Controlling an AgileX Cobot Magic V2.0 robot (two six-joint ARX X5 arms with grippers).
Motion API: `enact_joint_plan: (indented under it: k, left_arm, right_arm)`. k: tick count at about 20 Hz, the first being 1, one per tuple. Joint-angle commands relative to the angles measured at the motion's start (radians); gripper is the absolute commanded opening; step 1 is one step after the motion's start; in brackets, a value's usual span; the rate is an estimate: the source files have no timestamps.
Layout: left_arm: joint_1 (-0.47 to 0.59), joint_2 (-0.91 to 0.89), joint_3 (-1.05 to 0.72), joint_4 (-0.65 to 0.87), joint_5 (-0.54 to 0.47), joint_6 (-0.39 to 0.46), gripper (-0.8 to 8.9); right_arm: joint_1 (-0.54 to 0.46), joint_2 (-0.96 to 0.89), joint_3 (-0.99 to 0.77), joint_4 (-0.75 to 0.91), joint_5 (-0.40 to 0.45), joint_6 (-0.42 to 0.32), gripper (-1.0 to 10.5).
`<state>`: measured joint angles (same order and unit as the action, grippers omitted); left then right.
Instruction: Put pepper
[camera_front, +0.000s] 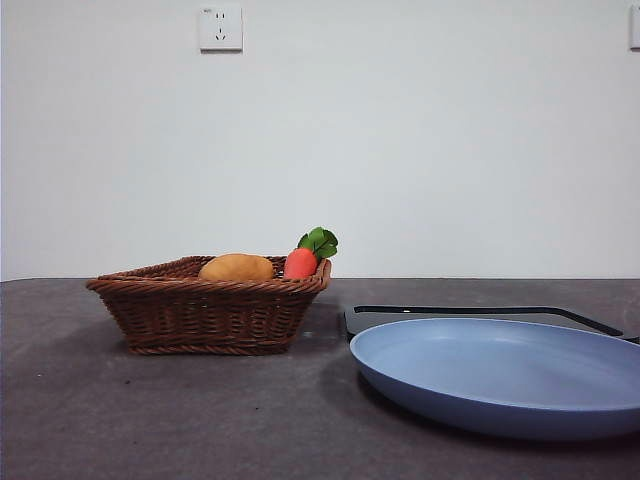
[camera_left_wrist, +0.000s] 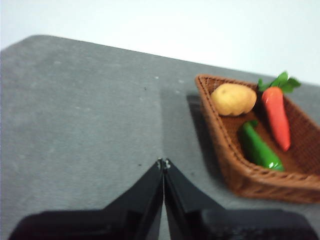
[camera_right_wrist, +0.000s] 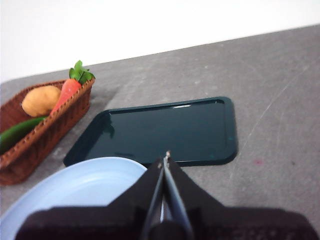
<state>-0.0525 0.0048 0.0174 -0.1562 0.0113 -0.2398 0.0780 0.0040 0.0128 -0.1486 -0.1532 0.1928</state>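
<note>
1. Front view: a round pale-blue plate (camera_front: 500, 375) lay nearest, beside a brown woven wicker basket (camera_front: 210, 310).
2. Left wrist view: the left gripper (camera_left_wrist: 163, 163) was clenched, empty; the glossy dark-green pepper (camera_left_wrist: 258, 148) lay inside the basket.
3. Right wrist view: the right gripper (camera_right_wrist: 165, 159) was clenched just short of a dark rectangular tray (camera_right_wrist: 165, 130).

The front view is evenly and softly lit against a bright white wall, with faint, diffuse shadows pooled on the bench (camera_front: 150, 400) beneath the basket (camera_front: 210, 305) and under the near rim of the blue plate (camera_front: 500, 375), which looks slightly soft this close to the lens. Both wrist views are blurrier and a little washed out, the wall blown to near white. The basket casts a dark shadow along its outer side in the left one, and pale glare streaks the glossy dark tray (camera_right_wrist: 165, 130) in the right one.
</note>
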Motion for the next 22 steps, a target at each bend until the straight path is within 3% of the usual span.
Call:
enact_joint_plan:
  k: [1,6,9,17,22]
  left_arm:
    - [0.002,-0.003,-0.01,0.028,0.032,-0.092,0.08]
    - [0.002,-0.003,-0.002,0.085,0.161,-0.151,0.06]
    - [0.002,0.0,0.032,0.063,0.181,-0.184,0.06]
    - [0.002,0.006,0.206,-0.097,0.206,-0.177,0.06]
    - [0.002,0.082,0.335,-0.189,0.251,-0.136,0.06]
  right_arm:
    - [0.001,-0.004,-0.005,0.015,0.003,0.085,0.1]
    - [0.001,-0.004,-0.001,0.077,-0.005,0.206,0.1]
    - [0.001,-0.003,0.03,0.096,-0.004,0.272,0.1]
    - [0.001,0.098,0.219,0.071,-0.005,0.268,0.1]
    - [0.001,0.233,0.399,-0.067,-0.06,0.2,0.1]
